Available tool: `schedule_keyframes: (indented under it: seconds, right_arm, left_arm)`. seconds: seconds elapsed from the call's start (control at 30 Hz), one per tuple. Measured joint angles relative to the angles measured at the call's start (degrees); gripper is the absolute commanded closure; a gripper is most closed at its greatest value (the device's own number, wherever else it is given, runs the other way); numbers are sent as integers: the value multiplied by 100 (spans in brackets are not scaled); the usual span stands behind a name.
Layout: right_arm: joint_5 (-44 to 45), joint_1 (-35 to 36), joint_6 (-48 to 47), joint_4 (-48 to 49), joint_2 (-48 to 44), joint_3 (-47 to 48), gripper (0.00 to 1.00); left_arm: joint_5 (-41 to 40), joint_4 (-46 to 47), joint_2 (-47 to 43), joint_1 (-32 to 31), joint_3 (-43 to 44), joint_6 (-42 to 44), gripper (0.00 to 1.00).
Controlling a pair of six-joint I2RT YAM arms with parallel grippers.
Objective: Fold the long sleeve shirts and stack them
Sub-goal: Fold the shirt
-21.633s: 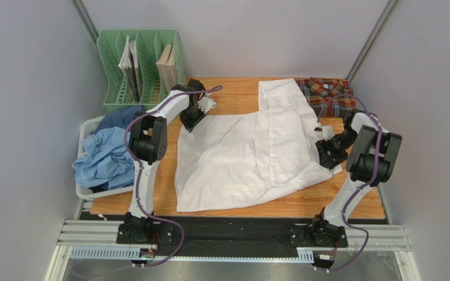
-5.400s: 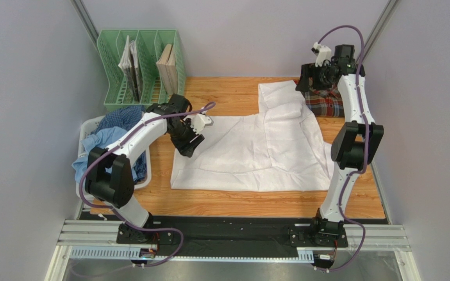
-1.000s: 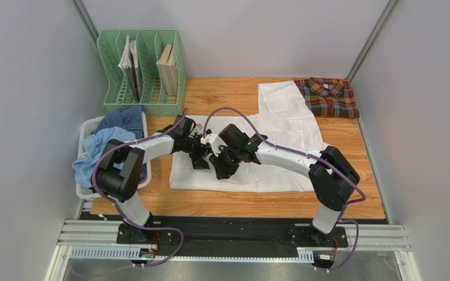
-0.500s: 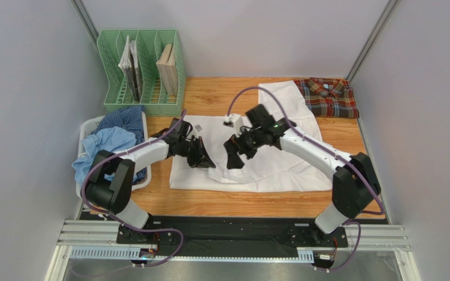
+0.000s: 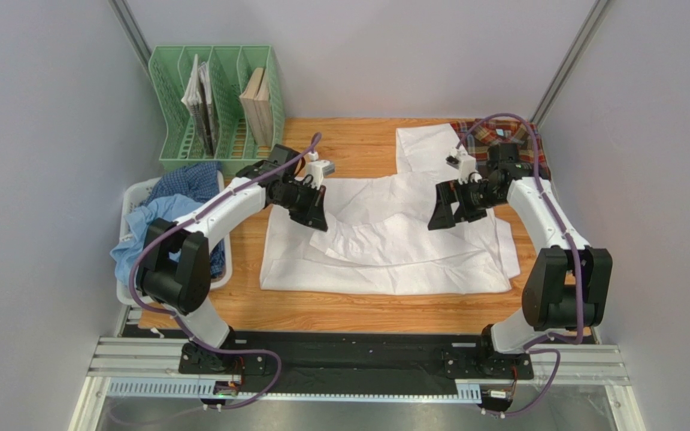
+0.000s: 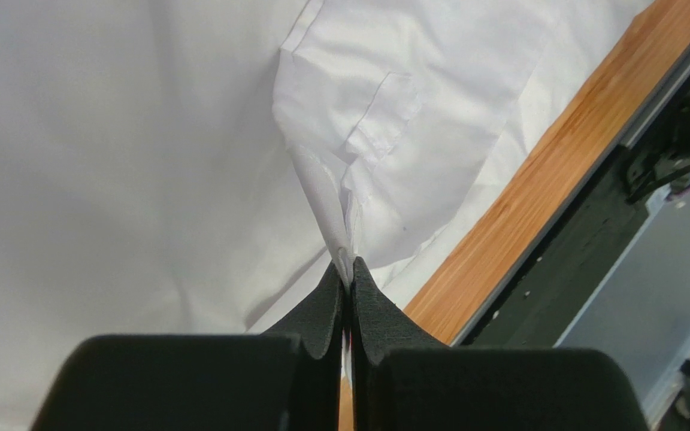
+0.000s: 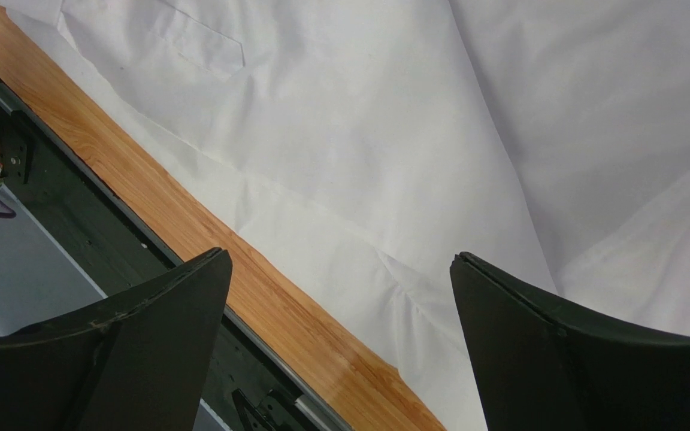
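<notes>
The wooden table [image 5: 367,314] stretches out in front of me, and most of its middle is covered by the white shirt [image 5: 385,251]. It lies spread flat and creased, with one part reaching toward the far edge. At my far left stands a green file rack [image 5: 218,108] with papers in it. Just nearer than it is a white basket [image 5: 135,190] at the table's left edge, heaped with a light blue shirt [image 5: 146,233] and a dark blue checked shirt [image 5: 191,177]. The plaid shirt [image 5: 520,133] sits in the far right corner, just beside the white one and partly behind my right arm.

My left gripper [image 6: 347,269] is pressed together on a thin fold of the white shirt, which rises in a ridge to my fingertips over the cloth's left part. My right gripper [image 7: 340,260] is spread wide above the shirt's right side, holding nothing.
</notes>
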Motion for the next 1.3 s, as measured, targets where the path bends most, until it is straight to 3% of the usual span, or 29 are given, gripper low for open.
schedule_keyframes:
  seconds: [0.23, 0.33, 0.37, 0.4, 0.47, 0.6, 0.83, 1.03, 1.17, 1.3]
  right_arm:
    - [315, -343, -603, -468, -2, -407, 0]
    - [553, -337, -767, -566, -2, -632, 5]
    - [636, -337, -820, -590, -2, -686, 8]
    - [726, -337, -868, -595, -2, -741, 13]
    - [931, -337, -953, -590, -2, -844, 18]
    - [1292, -339, -1036, -584, 0, -960, 18]
    - [1906, -363, -1176, -490, 50, -962, 26]
    - [2481, -472, -1338, -212, 800, -973, 33]
    - [2817, -538, -1436, -181, 1141, -1058, 35]
    - [3012, -527, -1700, -232, 1097, -1147, 37]
  left_arm:
    - [-229, -358, -157, 0, -302, 1117, 100]
    - [-595, -413, -181, 4, -505, 1325, 93]
    - [-708, -413, -179, 11, -564, 1370, 89]
    - [-835, -417, -179, 26, -612, 1403, 76]
    - [-1023, -407, -175, 50, -667, 1460, 66]
    - [-1163, -407, -186, 157, -686, 1609, 46]
    - [-1224, -789, -260, 767, -295, 2033, 46]
    - [-1569, -1088, 761, 796, 498, 2485, 57]
    - [-1878, -1233, 1309, 782, 358, 2667, 65]
    - [-2109, -1403, 1207, 782, -50, 2767, 67]
